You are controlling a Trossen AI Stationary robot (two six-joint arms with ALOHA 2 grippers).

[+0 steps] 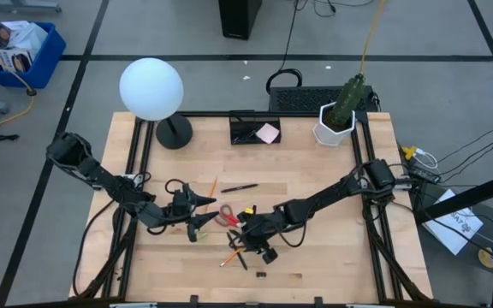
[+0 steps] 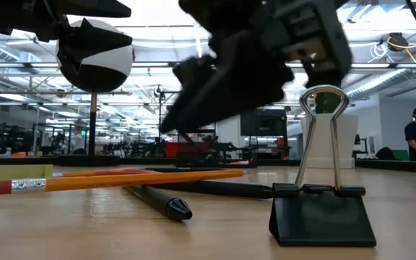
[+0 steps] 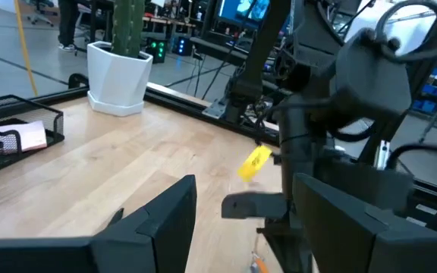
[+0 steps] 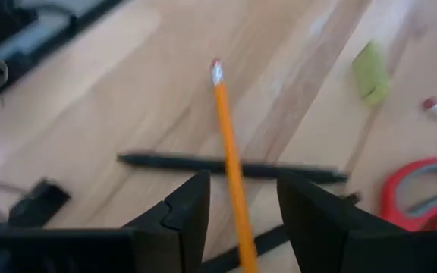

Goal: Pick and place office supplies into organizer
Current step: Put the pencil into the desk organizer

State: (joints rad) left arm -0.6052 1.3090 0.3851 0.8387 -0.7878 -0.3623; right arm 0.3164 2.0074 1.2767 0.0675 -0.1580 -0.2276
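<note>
A pile of office supplies lies near the table's front middle: an orange pencil [image 4: 230, 152] resting across a black pen [image 4: 226, 167], red-handled scissors [image 1: 228, 216] and a black binder clip [image 2: 323, 209]. My right gripper [image 4: 243, 182] hangs open just over the pile, a finger on each side of the pencil, clear of it. My left gripper [image 1: 199, 214] stands open and level left of the scissors, with nothing in it. The black organizer [image 1: 255, 130], with a pink sticky-note pad in it, stands at the far edge.
A white globe lamp [image 1: 151, 90] stands at the far left and a white plant pot [image 1: 336, 124] at the far right. Another pencil [image 1: 213, 186] and pen [image 1: 240, 187] lie mid-table. A small green item [image 4: 372, 72] lies left of the pile.
</note>
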